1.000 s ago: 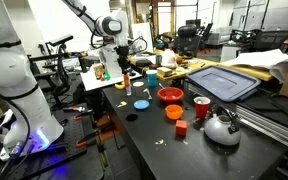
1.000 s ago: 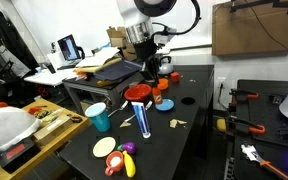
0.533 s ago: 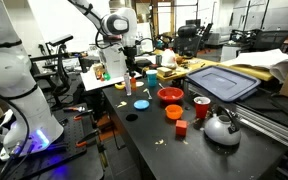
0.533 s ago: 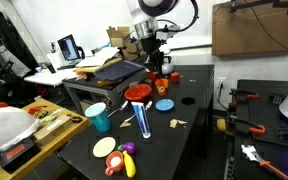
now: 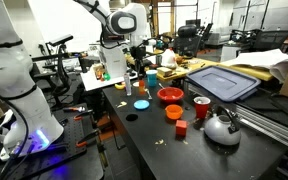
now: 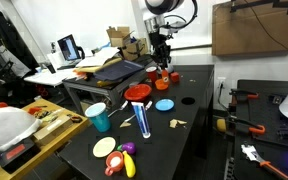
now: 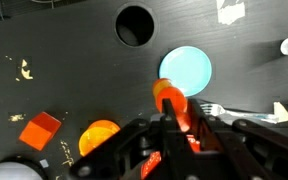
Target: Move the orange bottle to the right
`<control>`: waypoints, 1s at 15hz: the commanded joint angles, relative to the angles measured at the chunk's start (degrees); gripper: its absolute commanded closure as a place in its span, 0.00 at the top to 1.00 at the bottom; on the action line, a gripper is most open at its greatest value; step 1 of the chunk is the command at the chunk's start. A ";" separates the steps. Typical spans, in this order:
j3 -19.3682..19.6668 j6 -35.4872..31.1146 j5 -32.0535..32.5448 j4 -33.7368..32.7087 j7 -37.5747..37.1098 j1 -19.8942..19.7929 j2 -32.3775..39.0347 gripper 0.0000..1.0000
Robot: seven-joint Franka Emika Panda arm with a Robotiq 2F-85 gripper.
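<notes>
The orange bottle [image 7: 170, 103] is a slim orange plastic bottle, and it sits clamped between my two fingers in the wrist view. My gripper [image 7: 179, 128] is shut on it. In both exterior views the gripper [image 5: 136, 70] [image 6: 162, 60] hangs from the arm and holds the bottle [image 5: 137, 84] [image 6: 164, 73] a little above the black table. Below the bottle lies a light blue disc [image 7: 185, 68].
On the black table are the blue disc [image 5: 141, 103], a round hole [image 7: 135, 25], a red bowl [image 5: 170, 96], a low orange dish [image 5: 173, 112], a small red cube [image 5: 181, 127], a red cup [image 5: 201, 107] and a metal kettle [image 5: 222, 127]. A teal cup [image 6: 98, 117] stands near an edge.
The arm has carried the orange bottle sideways over the table, to the right in both exterior views, and now holds it over the blue disc. The gripper stays shut on it.
</notes>
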State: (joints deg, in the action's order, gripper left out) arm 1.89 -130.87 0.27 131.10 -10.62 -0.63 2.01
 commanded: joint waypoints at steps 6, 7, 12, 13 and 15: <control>4.59 -1.86 2.24 -5.71 -6.64 -4.09 4.96 0.05; 5.09 -1.82 2.56 -6.56 -7.38 -4.35 5.71 0.05; 7.43 -1.89 2.36 -11.62 -11.20 -5.24 9.87 0.05; 7.79 -1.76 2.20 -12.65 -11.68 -5.30 10.58 0.05; 8.49 -1.96 2.24 -14.55 -13.13 -5.31 11.95 0.05</control>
State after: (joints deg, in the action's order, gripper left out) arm 9.66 -132.48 2.09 119.95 -20.72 -5.80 11.68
